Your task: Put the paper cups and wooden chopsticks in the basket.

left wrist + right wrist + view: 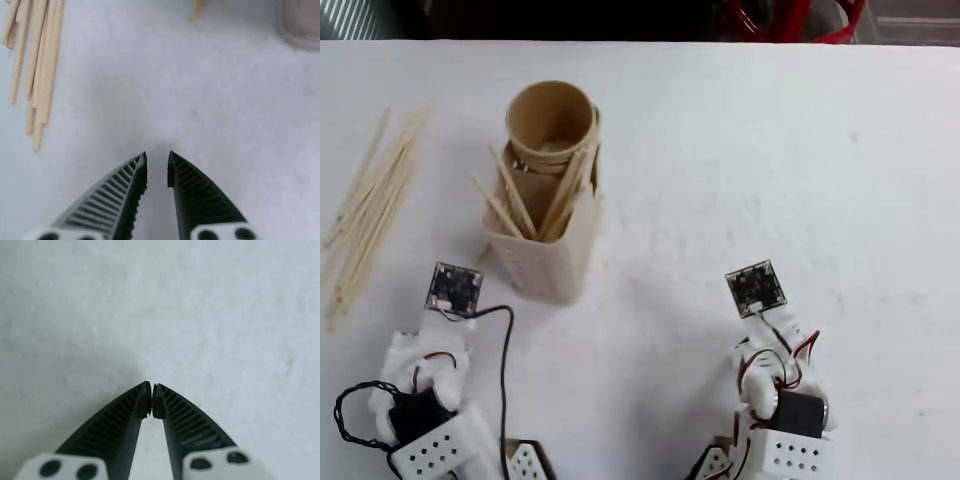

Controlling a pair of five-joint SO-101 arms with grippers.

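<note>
From where I stand, the tan paper cups [550, 118] sit nested in the far end of the tall cream perforated plastic basket [542, 262]. It stands left of centre on the white desk [770, 150], with a few thin wooden sticks [525, 205] leaning inside it. What looks left to do is the loose pale wooden chopsticks [370, 205] fanned along the desk's left edge. The left gripper [157, 167] hovers low over bare desk near the front-left corner, its ribbed fingers only a sliver apart and holding nothing. The right gripper [151, 400] hangs near the front edge, right of centre, pinched closed on nothing. I'd have the left arm spread much wider, then come down square across the sticks at mid-length, fingertips right at the surface. It should take a few rather than the whole fan, then tip them upright over the basket's near half. The sticks lie close to the left edge, so a sideways nudge could roll them off. There is open desk between gripper and sticks, but the tall basket just beside the arm looks easy to topple, and the black cable [503, 345] trails nearby. The right half offers wide room.
</note>
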